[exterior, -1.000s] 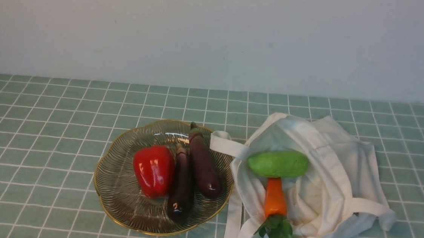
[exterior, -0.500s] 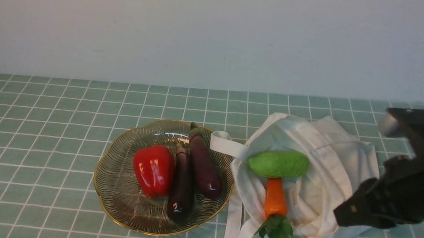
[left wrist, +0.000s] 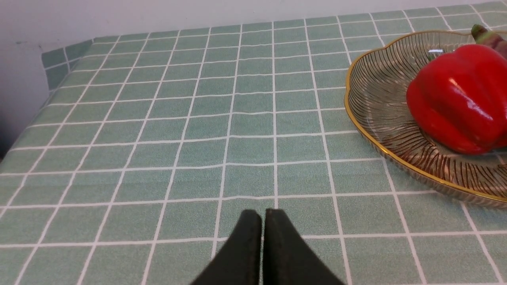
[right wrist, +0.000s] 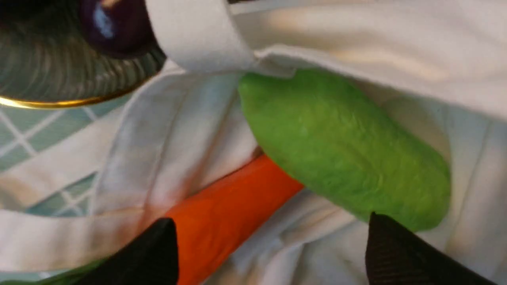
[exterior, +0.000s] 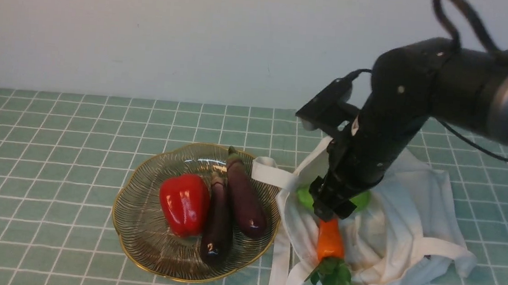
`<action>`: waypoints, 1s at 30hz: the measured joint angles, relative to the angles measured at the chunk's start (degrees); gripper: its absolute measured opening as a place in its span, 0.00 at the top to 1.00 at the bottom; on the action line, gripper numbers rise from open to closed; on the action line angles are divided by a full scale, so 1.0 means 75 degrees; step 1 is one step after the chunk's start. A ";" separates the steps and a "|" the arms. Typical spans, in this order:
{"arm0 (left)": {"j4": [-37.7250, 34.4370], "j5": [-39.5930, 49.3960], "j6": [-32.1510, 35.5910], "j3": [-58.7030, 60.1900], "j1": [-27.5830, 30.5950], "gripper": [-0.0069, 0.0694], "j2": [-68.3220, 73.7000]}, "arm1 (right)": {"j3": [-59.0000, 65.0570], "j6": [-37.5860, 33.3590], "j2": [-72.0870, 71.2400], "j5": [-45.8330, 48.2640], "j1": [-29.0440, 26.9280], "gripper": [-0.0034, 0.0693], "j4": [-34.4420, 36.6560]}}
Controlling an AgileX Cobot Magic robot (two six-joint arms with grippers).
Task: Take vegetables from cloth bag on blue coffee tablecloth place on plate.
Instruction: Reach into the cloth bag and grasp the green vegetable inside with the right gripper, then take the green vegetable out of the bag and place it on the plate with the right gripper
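The green gourd (right wrist: 340,146) lies crosswise in the open mouth of the cloth bag (exterior: 412,209). The carrot (exterior: 330,239) runs out from under it, its leaves towards the robot, and the two touch. Neither has left the bag. The bag sits crumpled on the checked tablecloth (exterior: 54,145) that covers the worktop, with one strap resting against the rim of the plate (exterior: 137,237) just beside it. A red pepper (exterior: 184,204) and two aubergines (exterior: 245,196) are on the plate, with bare glass left at its near left side.

The right fingers (right wrist: 400,257) hang low over the bag's mouth, spread wide and holding nothing. One tip stands by the carrot and the other by the gourd's end; whether either touches cannot be told. The left fingers (left wrist: 249,237) are pressed together, empty, low over bare cloth well to the left of the plate.

The step in hand appears to be the reach for the next vegetable, probably the gourd, since it lies on top. The next move likely calls for turning the wrist so the fingers straddle the gourd's narrow width, then lowering without pinching the loose cloth or the strap.
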 joint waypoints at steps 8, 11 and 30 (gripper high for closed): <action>0.0000 0.0000 0.0000 0.0000 0.0000 0.92 0.0000 | -0.0034 0.0251 0.1095 -0.0803 0.0647 0.07 -0.2637; 0.0000 0.0000 0.0000 0.0000 0.0000 0.92 0.0000 | -0.0077 0.0506 0.1305 -0.1267 0.0647 0.09 -0.3133; 0.0000 0.0000 0.0000 0.0000 0.0000 0.92 0.0000 | -0.0095 0.1292 0.0332 0.0065 0.0663 0.36 -0.2907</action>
